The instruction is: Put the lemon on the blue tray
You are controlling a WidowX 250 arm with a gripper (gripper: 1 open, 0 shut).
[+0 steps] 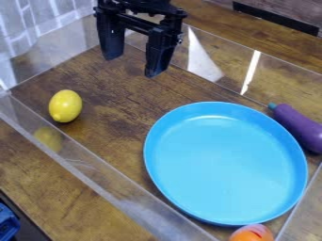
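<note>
The lemon [66, 105] lies on the wooden bench [126, 85], at the left side, well apart from the blue tray [227, 162] and close to a transparent wall [75, 160]. It looks small, smooth and light, probably firm, so its rounded skin could slip or roll away if it is pushed on 1 side only. I would take it across its narrow middle, with the 2 fingers on opposite sides. The end effector [141, 47] hangs above the bench behind the lemon, its jaws wide apart and holding nothing. The tray is empty. I can read no brand, label or writing anywhere.
</note>
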